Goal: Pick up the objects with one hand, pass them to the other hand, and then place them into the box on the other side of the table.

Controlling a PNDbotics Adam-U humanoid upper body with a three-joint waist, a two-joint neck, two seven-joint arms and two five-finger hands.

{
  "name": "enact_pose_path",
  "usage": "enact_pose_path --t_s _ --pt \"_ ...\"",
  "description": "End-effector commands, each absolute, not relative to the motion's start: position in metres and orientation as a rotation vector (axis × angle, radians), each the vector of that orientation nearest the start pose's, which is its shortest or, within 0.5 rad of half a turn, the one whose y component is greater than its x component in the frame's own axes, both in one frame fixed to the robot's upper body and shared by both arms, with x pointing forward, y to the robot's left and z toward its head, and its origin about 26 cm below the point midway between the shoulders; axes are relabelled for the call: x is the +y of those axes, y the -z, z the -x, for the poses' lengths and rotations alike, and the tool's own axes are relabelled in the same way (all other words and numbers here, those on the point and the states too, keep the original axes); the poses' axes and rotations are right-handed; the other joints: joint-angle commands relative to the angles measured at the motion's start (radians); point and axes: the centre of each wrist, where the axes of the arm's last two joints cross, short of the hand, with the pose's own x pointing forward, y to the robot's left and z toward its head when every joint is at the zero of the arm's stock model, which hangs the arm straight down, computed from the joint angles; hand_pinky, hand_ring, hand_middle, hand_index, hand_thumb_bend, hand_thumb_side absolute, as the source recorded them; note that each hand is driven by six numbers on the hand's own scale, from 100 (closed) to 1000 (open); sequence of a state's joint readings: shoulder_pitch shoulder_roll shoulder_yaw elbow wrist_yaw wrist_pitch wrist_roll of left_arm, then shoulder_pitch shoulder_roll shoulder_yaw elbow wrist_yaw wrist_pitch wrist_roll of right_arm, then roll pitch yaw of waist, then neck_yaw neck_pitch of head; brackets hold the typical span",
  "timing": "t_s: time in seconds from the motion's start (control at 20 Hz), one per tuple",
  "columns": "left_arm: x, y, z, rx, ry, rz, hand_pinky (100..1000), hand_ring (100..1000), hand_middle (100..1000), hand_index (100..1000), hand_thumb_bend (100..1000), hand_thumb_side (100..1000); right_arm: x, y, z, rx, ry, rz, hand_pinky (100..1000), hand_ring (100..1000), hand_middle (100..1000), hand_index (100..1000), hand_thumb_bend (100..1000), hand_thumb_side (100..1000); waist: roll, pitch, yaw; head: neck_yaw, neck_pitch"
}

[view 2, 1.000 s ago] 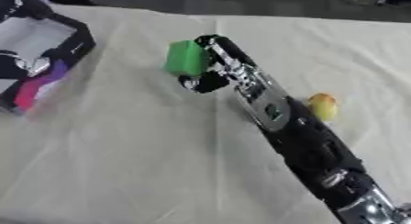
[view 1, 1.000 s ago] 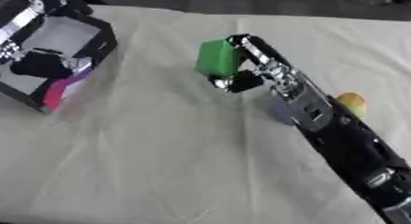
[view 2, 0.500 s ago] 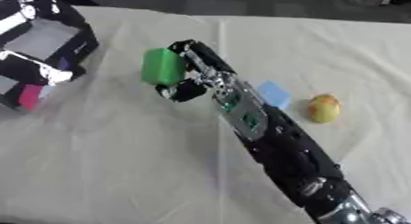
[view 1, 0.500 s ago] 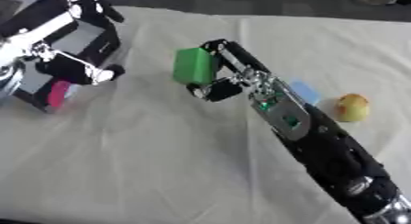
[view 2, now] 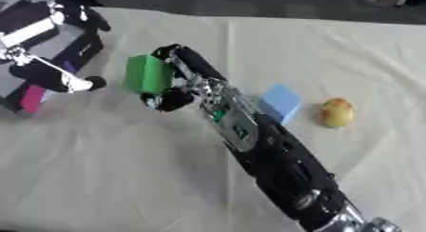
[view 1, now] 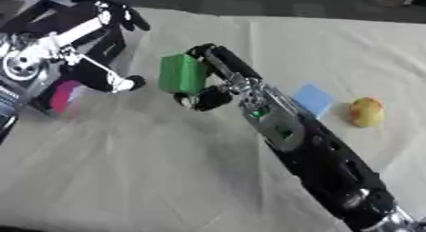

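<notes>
My right hand [view 1: 218, 79] reaches from the lower right across the cream cloth and is shut on a green block [view 1: 181, 73], held above the cloth left of centre. My left hand [view 1: 91, 41] hangs open at the upper left, fingers spread, just left of the block and in front of the black box [view 2: 79, 45]. A gap remains between its thumb tip and the block. A pink thing [view 1: 63, 95] shows at the box's near side. A blue block [view 2: 279, 102] and a yellow-red fruit [view 2: 336, 112] lie on the cloth at the right.
The cream cloth [view 1: 125, 178] covers the table, with open room across its near half. A dark strip runs along the far edge.
My right hand has carried the green block leftward toward the box. My left hand has come out from the box toward the block. The blue block has come into view.
</notes>
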State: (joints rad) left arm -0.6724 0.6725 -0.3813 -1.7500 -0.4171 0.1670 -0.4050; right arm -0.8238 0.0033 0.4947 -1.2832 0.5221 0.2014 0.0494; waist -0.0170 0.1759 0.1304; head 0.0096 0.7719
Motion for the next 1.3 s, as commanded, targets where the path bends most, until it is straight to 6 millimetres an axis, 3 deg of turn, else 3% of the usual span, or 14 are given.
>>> enact_pose_path --t_s 0.05,0.25,0.35,0.6,0.65,0.75,1.05,1.3 --pt "0.221 -0.25 -0.354 -1.716 1.515 -0.621 918 823 796 818 524 100 -0.011 -0.173 -0.376 -1.918 -1.111 0.258 585 578 524 498 100 100 0.015 -0.039 -0.001 0.006 -0.002" --pt "0.221 -0.247 -0.354 -1.694 1.559 -0.602 922 828 801 828 588 100 -0.007 -0.178 -0.373 -1.892 -1.067 0.221 556 565 519 494 100 106 0.014 -0.039 -0.002 0.007 -0.002" --pt "0.221 -0.247 -0.354 -1.685 1.577 -0.6 923 828 801 829 611 114 -0.005 -0.18 -0.371 -1.877 -1.054 0.192 553 562 517 492 100 151 0.014 -0.039 -0.002 0.009 -0.002" --pt "0.221 -0.248 -0.354 -1.68 1.587 -0.602 923 828 801 829 611 114 -0.005 -0.182 -0.369 -1.869 -1.04 0.169 553 562 517 492 100 151 0.013 -0.039 -0.001 0.009 -0.002" --pt "0.221 -0.247 -0.355 -1.678 1.589 -0.602 923 830 802 837 652 151 -0.004 -0.183 -0.369 -1.872 -1.041 0.163 559 559 514 487 100 192 0.013 -0.039 -0.001 0.009 -0.002" --pt "0.219 -0.245 -0.356 -1.662 1.601 -0.609 923 831 802 838 651 151 0.001 -0.187 -0.364 -1.885 -1.042 0.124 559 558 513 486 100 199 0.011 -0.039 -0.001 0.011 -0.002" --pt "0.217 -0.242 -0.358 -1.661 1.578 -0.642 918 825 791 834 577 132 0.004 -0.191 -0.361 -1.889 -1.045 0.096 548 551 507 478 100 169 0.008 -0.038 -0.002 0.013 -0.002" --pt "0.215 -0.242 -0.358 -1.685 1.533 -0.652 912 814 758 809 449 100 0.005 -0.191 -0.36 -1.885 -1.041 0.099 540 545 502 472 100 154 0.007 -0.038 -0.001 0.015 -0.002"
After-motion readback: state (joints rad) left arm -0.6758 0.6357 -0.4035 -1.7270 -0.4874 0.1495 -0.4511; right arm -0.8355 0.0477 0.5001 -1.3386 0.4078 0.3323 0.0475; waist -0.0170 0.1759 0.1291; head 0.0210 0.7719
